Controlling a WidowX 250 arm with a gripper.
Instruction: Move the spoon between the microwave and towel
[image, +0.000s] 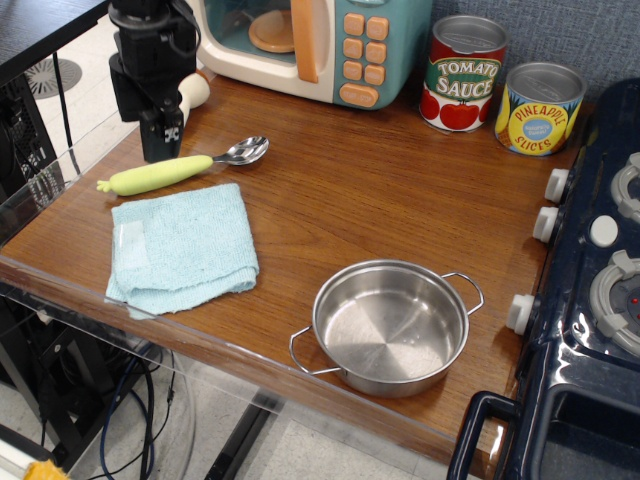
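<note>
- The black robot gripper hangs up off the table — it holds nothing, but I cannot tell how wide it is.
- Just below it lies the spoon with a fat yellow-green handle and shiny bowl.
- Below that sits the folded light blue towel; the cream and teal toy microwave stands to the gripper's right.

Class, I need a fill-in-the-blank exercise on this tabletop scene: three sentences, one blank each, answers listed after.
1. The spoon lies on the wood between the microwave and the light blue ____.
2. The steel pot holds ____.
3. The can beside the pineapple can is labelled tomato ____.

Missing words: towel; nothing; sauce
</note>
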